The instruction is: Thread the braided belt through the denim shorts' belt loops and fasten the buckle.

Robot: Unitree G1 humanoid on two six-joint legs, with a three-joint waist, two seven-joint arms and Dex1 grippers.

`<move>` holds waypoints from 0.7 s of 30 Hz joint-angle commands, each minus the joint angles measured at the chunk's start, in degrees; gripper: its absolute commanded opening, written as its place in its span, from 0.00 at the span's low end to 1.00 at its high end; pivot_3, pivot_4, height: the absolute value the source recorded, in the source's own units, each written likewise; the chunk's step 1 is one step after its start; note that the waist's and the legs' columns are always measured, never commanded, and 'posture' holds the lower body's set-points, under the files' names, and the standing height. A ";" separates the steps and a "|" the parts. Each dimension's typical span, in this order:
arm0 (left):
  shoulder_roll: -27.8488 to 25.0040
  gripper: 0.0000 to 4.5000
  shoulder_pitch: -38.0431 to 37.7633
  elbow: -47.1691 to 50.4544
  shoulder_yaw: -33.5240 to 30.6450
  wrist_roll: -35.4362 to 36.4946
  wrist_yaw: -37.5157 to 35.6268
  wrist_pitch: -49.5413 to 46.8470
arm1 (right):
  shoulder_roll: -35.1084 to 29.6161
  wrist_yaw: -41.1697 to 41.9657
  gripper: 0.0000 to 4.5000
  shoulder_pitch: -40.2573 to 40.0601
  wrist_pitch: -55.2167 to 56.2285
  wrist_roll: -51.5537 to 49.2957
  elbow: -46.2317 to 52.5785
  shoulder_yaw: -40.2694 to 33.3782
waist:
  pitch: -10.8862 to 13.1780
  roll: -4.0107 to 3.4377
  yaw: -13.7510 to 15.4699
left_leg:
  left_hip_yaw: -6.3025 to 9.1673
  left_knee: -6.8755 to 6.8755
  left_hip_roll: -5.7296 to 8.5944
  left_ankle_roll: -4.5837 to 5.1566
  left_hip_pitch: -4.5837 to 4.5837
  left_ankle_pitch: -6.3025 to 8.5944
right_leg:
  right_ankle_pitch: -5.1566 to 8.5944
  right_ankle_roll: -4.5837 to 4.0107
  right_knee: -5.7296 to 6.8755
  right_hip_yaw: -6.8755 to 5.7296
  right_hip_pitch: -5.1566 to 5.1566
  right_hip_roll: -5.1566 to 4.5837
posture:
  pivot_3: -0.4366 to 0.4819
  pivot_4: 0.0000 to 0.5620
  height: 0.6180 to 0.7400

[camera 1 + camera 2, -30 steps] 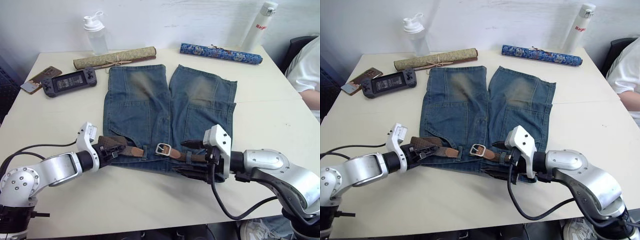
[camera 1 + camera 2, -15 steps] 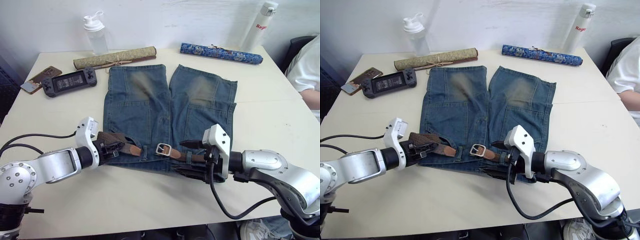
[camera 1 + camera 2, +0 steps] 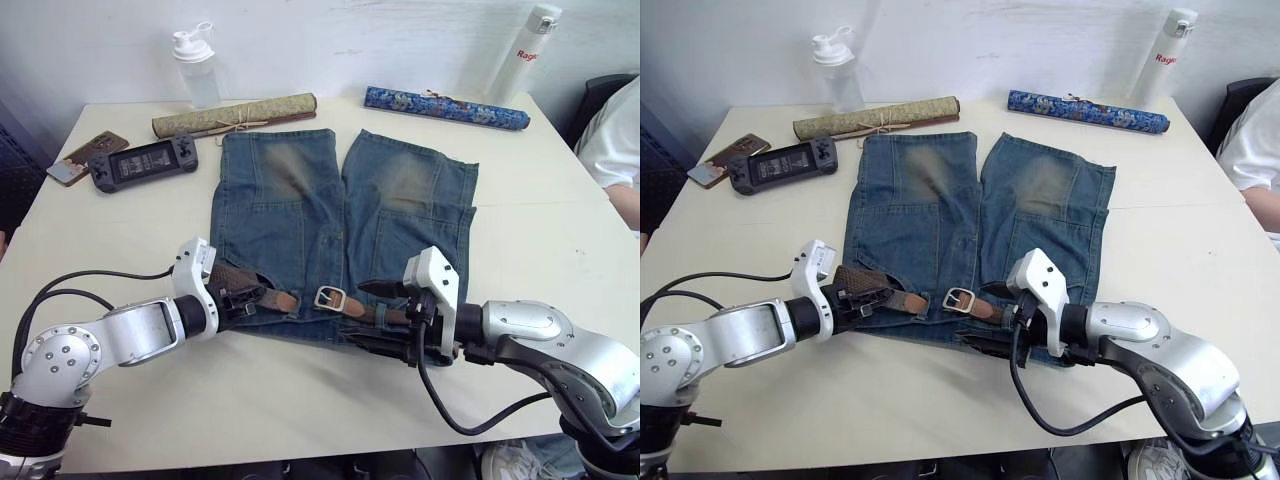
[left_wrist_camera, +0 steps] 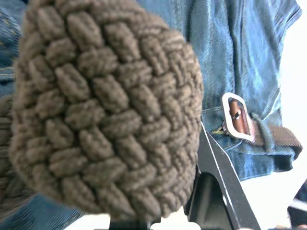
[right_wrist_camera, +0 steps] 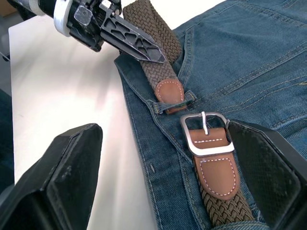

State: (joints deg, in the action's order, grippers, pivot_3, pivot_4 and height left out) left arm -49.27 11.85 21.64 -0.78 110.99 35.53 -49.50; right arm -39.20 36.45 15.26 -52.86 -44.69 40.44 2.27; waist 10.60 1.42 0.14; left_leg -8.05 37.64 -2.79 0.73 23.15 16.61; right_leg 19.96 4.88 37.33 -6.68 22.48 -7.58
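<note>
- Denim shorts [image 3: 340, 215] lie flat on the white bench [image 3: 120, 240], waistband toward the robot, legs pointing away.
- Braided belt [image 5: 158, 62] runs along the waistband. Its tan leather tip [image 5: 169, 91] sits at a belt loop [image 5: 175, 103] just short of the buckle [image 5: 206, 134]; not fastened yet.
- Left pincer [image 3: 238, 296] pinches the woven strap near the tip end, a fold of braid bunched between its fingers [image 5: 132, 40].
- Right pincer [image 3: 385, 320] is spread wide, hovering over the buckle end of the waistband, gripping nothing; its black fingers [image 5: 72, 167] stand either side of the buckle.
- Handling, as I judge it: strap is soft, limp and stretchy, buckles when pushed, so better gripped close behind the stiffer leather tip. Buckle is rigid metal, small, likely slippery; hold the leather tab behind it. Denim is floppy and may drag.
</note>
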 commanded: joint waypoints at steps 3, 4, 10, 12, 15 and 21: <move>4.02 0.00 -4.52 -1.54 -0.17 2.00 -4.03 0.51 | 0.13 -0.90 0.98 -0.05 0.28 -1.86 2.25 -1.38 | 0.00 0.00 -0.06 | 0.00 0.00 -0.01 0.00 0.00 0.00 | 0.00 0.00 0.00 0.00 0.00 0.00 | 0.48 0.27 0.82; 4.77 0.00 -5.47 -2.27 -0.42 2.00 -5.40 0.10 | -0.03 -0.99 0.98 -0.17 0.41 -1.68 2.24 -1.25 | 0.00 0.00 -0.06 | 0.00 0.01 -0.02 0.00 0.00 0.00 | 0.00 0.00 0.00 0.00 0.00 0.01 | 0.48 0.27 0.82; 7.24 0.00 -6.47 -6.18 0.25 -0.51 -11.59 -1.34 | 0.03 -1.34 0.98 -0.29 0.77 -1.49 1.85 -1.26 | 0.00 0.00 0.13 | 0.01 0.07 0.00 0.03 0.00 -0.01 | 0.00 0.00 0.01 -0.02 -0.03 0.01 | 0.48 0.27 0.82; 8.30 0.00 -5.63 -7.23 0.83 -3.11 -13.78 -1.79 | -0.10 -1.38 0.98 -0.36 0.85 -1.28 1.87 -1.19 | 0.00 0.00 0.21 | 0.01 0.07 0.01 0.04 0.00 0.00 | 0.00 0.01 0.01 -0.02 -0.03 0.00 | 0.48 0.27 0.82; 9.42 0.00 -4.84 -8.98 2.23 -8.11 -18.57 -4.01 | -0.55 -1.43 0.98 -0.69 1.53 0.42 2.16 -0.01 | 0.00 0.00 0.70 | 0.01 0.08 0.03 0.04 0.01 0.00 | -0.01 0.02 0.01 -0.03 -0.03 0.01 | 0.48 0.27 0.82; 11.98 0.00 -1.34 -14.02 2.85 -17.07 -26.62 -6.79 | -1.92 -2.03 0.98 -1.18 11.54 15.66 1.34 9.28 | -0.01 -0.01 1.53 | 0.00 0.14 0.08 0.07 0.00 -0.02 | -0.03 0.05 0.03 -0.05 -0.04 0.02 | 0.48 0.27 0.82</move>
State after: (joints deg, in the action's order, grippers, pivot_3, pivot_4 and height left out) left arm -38.28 10.09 9.05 0.06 96.89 10.53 -54.48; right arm -40.38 34.79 14.34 -46.26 -34.30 40.42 8.92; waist 10.59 1.41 1.67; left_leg -8.04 37.79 -2.69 0.80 23.15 16.58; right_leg 19.92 4.94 37.37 -6.75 22.43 -7.56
